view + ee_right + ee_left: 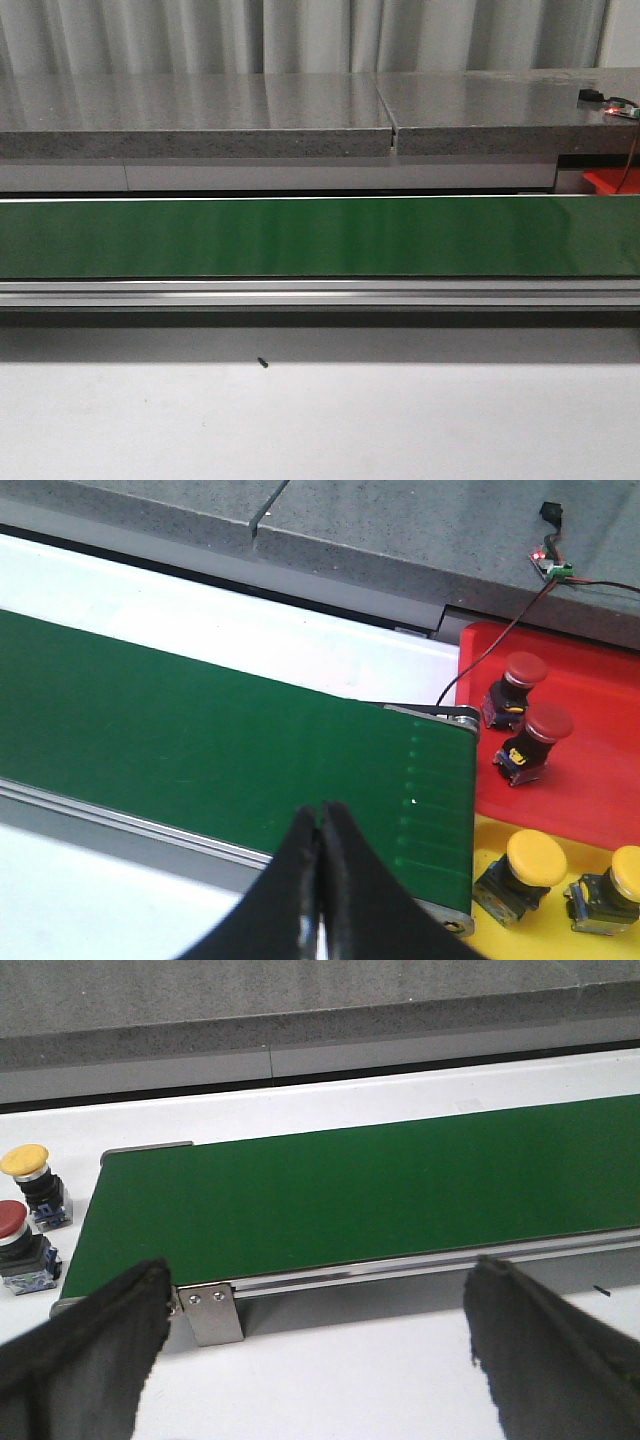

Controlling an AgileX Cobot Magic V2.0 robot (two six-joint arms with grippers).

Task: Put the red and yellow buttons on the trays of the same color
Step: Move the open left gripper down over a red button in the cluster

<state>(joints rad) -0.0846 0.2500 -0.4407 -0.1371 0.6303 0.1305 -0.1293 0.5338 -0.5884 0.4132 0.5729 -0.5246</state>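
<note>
In the left wrist view a yellow button and a red button stand on the white table beside the end of the green belt. My left gripper is open and empty, hovering at the belt's near rail. In the right wrist view two red buttons sit on the red tray and two yellow buttons sit on the yellow tray. My right gripper is shut with nothing in it, above the belt's other end.
The green belt runs across the front view with an aluminium rail along its near side. A grey stone counter lies behind it. A small circuit board with a red light and its cable rest on the counter near the red tray.
</note>
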